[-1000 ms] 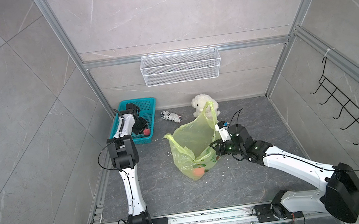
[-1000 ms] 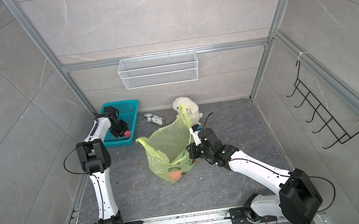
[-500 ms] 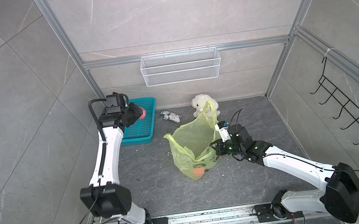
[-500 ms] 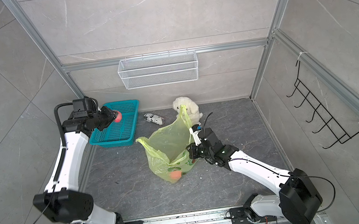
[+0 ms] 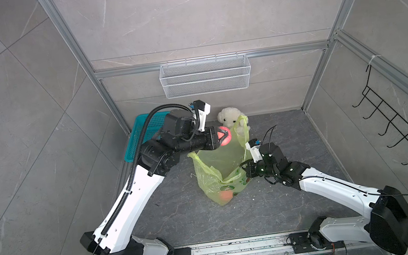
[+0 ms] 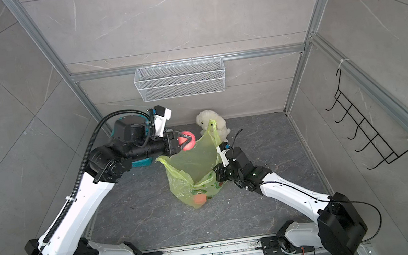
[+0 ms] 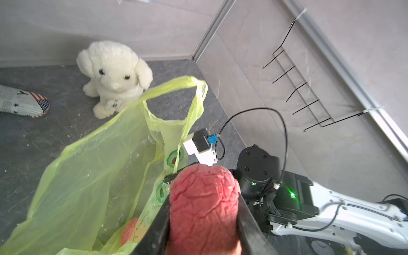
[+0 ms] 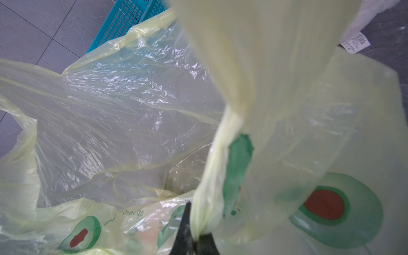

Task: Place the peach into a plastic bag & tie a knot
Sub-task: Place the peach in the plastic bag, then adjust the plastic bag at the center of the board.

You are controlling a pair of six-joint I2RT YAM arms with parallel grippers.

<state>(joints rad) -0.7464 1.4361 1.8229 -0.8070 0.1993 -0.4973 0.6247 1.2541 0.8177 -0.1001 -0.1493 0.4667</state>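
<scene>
My left gripper (image 5: pixel 223 137) (image 6: pixel 186 141) (image 7: pixel 204 187) is shut on a pink-red peach (image 5: pixel 226 137) (image 6: pixel 189 141) (image 7: pixel 204 209), held in the air at the far rim of the plastic bag (image 5: pixel 216 169) (image 6: pixel 192 167) (image 7: pixel 88 176) (image 8: pixel 132 99). The yellow-green bag stands open on the floor, with one handle loop (image 5: pixel 241 126) (image 7: pixel 194 88) raised. A second peach (image 5: pixel 224 195) (image 6: pixel 199 199) (image 7: pixel 129 230) lies in its bottom. My right gripper (image 5: pixel 246 170) (image 6: pixel 217 173) (image 8: pixel 194 234) is shut on a bunched strip of the bag's near-right edge. The knot is not in view.
A white plush dog (image 5: pixel 228 115) (image 6: pixel 210 122) (image 7: pixel 114 72) sits behind the bag by the back wall. A teal basket (image 5: pixel 136 142) (image 6: pixel 140 163) (image 8: pixel 123 24) lies at the back left. A patterned pouch (image 7: pixel 22 103) rests near the dog. A wire shelf (image 5: pixel 204 79) and a hook rack (image 5: pixel 398 129) hang on the walls.
My left arm lifted the peach out of the teal basket and swung it right to the bag's mouth. The right arm and the bag stayed put.
</scene>
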